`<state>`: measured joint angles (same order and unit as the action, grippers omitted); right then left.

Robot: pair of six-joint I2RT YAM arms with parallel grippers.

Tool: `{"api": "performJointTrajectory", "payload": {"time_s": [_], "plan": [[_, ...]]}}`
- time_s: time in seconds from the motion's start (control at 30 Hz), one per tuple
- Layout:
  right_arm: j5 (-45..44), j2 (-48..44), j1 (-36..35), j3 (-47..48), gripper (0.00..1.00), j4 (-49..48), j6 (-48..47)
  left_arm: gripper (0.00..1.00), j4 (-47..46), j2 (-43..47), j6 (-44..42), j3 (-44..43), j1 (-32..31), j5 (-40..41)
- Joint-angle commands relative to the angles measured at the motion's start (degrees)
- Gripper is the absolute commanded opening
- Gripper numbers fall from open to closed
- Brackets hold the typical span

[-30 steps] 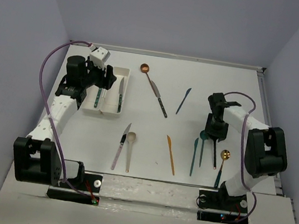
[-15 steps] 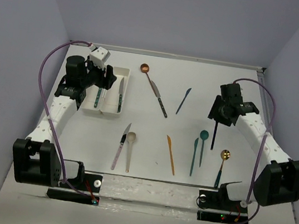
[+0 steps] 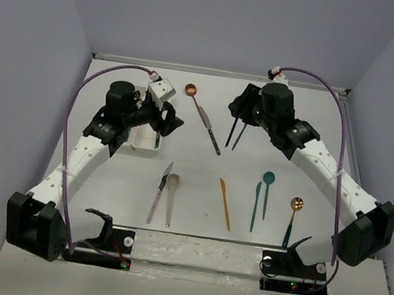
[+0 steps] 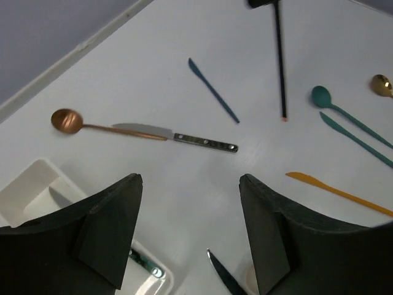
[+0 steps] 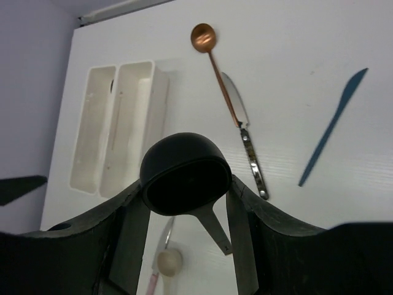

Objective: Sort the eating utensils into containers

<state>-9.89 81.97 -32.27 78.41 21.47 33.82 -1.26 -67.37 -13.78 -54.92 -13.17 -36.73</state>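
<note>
Gripping the black spoon (image 5: 184, 175) by its bowl between the pads of the right gripper (image 5: 186, 206), with the handle hanging down toward the near side above the counter (image 3: 200, 178), close to the blue knife (image 5: 331, 126) and the silver knife (image 5: 242, 129). Carry it left at this height, clear of the copper spoon (image 5: 203, 37), as far as the pair of white trays (image 5: 140, 98) at the far left. Check first for the tray meant for spoons; cannot tell from here, with the contents too faint. Line the handle up with the tray's long side, lower to bring the tip inside the wall, then release. Avoid dropping from high: likely to bounce out or bridge the rim. Mind the left gripper (image 4: 190, 236): wide open, empty, hovering just right of the trays and directly on the path. Best moved off, or kept clear until after the drop. Right arm stretched far and leftward across the middle of the counter, wrist tipped down. Left arm bent at the elbow, reaching far and right over the trays, partly hiding them from above.
</note>
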Motion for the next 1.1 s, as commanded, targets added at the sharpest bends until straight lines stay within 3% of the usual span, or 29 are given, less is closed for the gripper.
{"api": "performJointTrajectory", "payload": {"time_s": [0.0, 0.13, 0.63, 0.8, 0.97, 1.07], "plan": [[1.2, 4.8, -3.5, 5.0, 0.15, -13.7, 5.4, 0.79, -3.8, 6.3, -2.0, 1.9, -7.4, -0.1], [1.6, 8.3, -6.3, 7.6, 0.15, -16.6, 6.8, 0.82, -8.8, 6.2, -2.8, 4.0, -12.1, 10.3], [8.3, 14.8, -10.3, 11.9, 0.15, -20.2, 10.0, 0.79, -13.5, -0.4, -3.4, 4.7, -14.9, 18.5], [9.4, 15.9, -11.3, 12.3, 0.15, -20.5, 10.2, 0.65, -15.4, -1.0, -3.0, 5.3, -15.0, 21.8], [9.5, 16.7, -11.3, 12.3, 0.15, -20.9, 10.8, 0.37, -16.4, -1.0, -2.5, 6.0, -15.0, 22.1], [11.6, 17.3, -11.3, 12.0, 0.15, -22.9, 11.4, 0.29, -16.2, -1.2, -2.0, 6.1, -15.0, 22.1]]}}
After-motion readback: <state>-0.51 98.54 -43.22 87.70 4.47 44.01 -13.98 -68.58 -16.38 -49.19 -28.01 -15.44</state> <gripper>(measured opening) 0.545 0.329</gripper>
